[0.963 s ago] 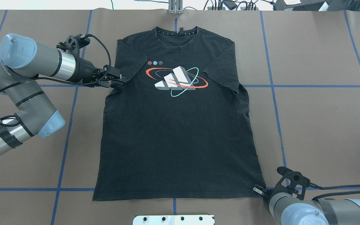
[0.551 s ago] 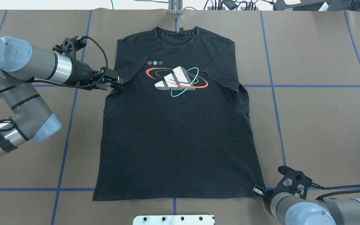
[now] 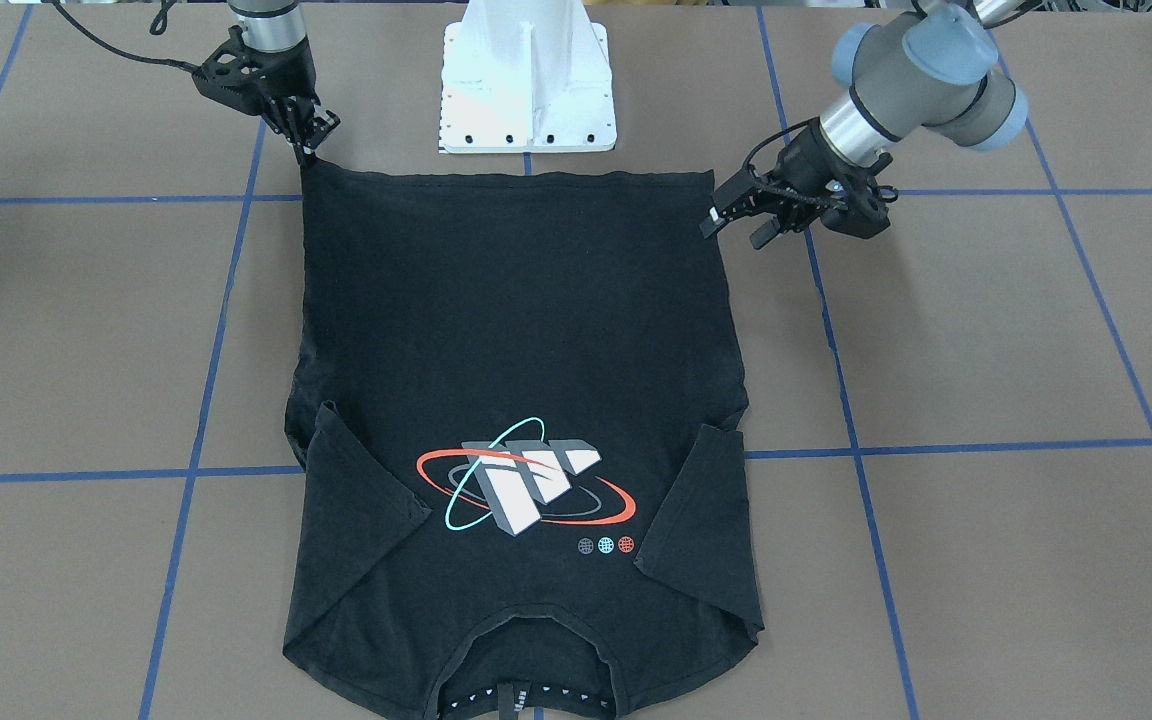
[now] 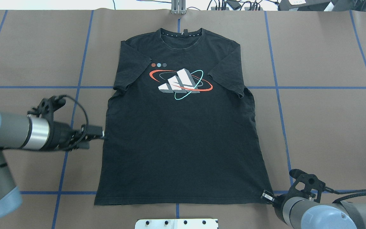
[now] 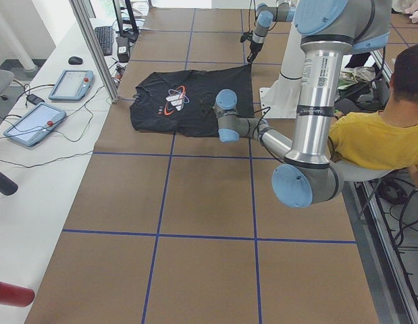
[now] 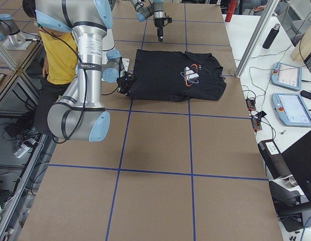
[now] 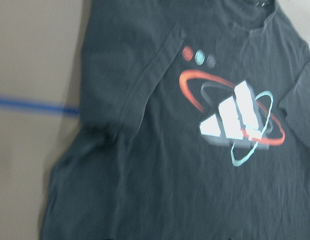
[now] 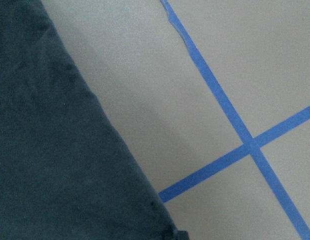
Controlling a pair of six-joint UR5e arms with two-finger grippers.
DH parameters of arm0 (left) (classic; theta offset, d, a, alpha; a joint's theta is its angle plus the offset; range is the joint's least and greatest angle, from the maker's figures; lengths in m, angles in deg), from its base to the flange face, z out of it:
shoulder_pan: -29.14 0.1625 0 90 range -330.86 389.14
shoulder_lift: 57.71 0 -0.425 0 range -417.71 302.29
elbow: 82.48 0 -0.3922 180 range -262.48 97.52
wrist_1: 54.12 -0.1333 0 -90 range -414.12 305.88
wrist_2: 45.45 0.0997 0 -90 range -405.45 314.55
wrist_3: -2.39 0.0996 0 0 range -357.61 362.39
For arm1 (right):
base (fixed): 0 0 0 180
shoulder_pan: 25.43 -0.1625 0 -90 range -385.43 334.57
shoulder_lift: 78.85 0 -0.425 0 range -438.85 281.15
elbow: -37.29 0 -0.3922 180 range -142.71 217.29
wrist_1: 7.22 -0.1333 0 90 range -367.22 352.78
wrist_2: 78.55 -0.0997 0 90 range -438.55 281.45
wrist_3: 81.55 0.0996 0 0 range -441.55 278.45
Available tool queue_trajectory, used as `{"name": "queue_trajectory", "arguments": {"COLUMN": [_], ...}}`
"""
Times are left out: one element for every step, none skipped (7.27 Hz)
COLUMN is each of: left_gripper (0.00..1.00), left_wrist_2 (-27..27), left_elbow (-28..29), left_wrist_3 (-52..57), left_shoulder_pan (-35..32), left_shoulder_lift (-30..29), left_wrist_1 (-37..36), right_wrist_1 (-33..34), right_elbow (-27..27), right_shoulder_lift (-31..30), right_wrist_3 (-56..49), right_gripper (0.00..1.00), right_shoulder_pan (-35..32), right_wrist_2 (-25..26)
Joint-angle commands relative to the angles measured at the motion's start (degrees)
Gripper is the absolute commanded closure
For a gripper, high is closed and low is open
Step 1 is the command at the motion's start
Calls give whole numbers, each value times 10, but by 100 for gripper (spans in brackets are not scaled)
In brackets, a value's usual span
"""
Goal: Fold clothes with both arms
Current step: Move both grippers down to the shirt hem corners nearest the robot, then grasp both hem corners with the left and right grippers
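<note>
The black T-shirt [image 4: 179, 143] lies flat and logo-up on the brown table, collar at the far side [image 3: 526, 330] [image 5: 192, 101] [image 6: 178, 75]. My left gripper [image 4: 98, 137] [image 3: 734, 228] hovers at the shirt's left side seam, about mid-body, open with nothing between its fingers. Its wrist view shows the logo and left sleeve [image 7: 144, 85], no fingers. My right gripper [image 4: 266, 195] [image 3: 307, 150] sits at the near right hem corner, its tips pinched together on the cloth. The right wrist view shows the shirt's edge [image 8: 54, 150] over blue tape.
The white base plate [image 4: 176, 223] [image 3: 526, 90] is just behind the hem. Blue tape lines [image 4: 313, 87] grid the table. A person in a yellow shirt [image 5: 371, 142] sits by the robot base. Tablets [image 5: 70, 84] rest on the side bench.
My left gripper has left the left sleeve and swung back toward the robot along the shirt's left side. The right gripper and the shirt have shifted slightly right.
</note>
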Motion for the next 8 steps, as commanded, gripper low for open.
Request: {"name": "queue_trajectory", "arguments": {"left_gripper": [0,1,2,8,13,18,19,24], "left_wrist_2": [117,173,176,186,188,188,188,188], "left_elbow": [-66,-69,-71,-70,-69,-68,-65,-66], "left_wrist_3": [-38,-73,-90,-107,-107,-107,-107,-108], "left_shoulder_pan": [120,173,195,219,224,225,227,227], "left_shoulder_lift": [96,94,79,58,49,45,45,45], "left_wrist_1": [-19,-62,-107,-141,-161,-161,-163,-165], "right_wrist_1": [-1,-1,-1,-1,-1,-1,-1,-1], "right_elbow": [2,1,1,1,1,1,1,1], "right_shoulder_lift": [-1,-1,0,0,-1,-1,-1,-1], "right_wrist_3": [-1,0,0,0,-1,-1,-1,-1], "right_gripper": [100,100,100,100,100,100,100,100], "right_shoulder_pan": [0,0,1,1,1,1,1,1], "right_wrist_2": [-1,-1,-1,-2,-2,-2,-2,-2]}}
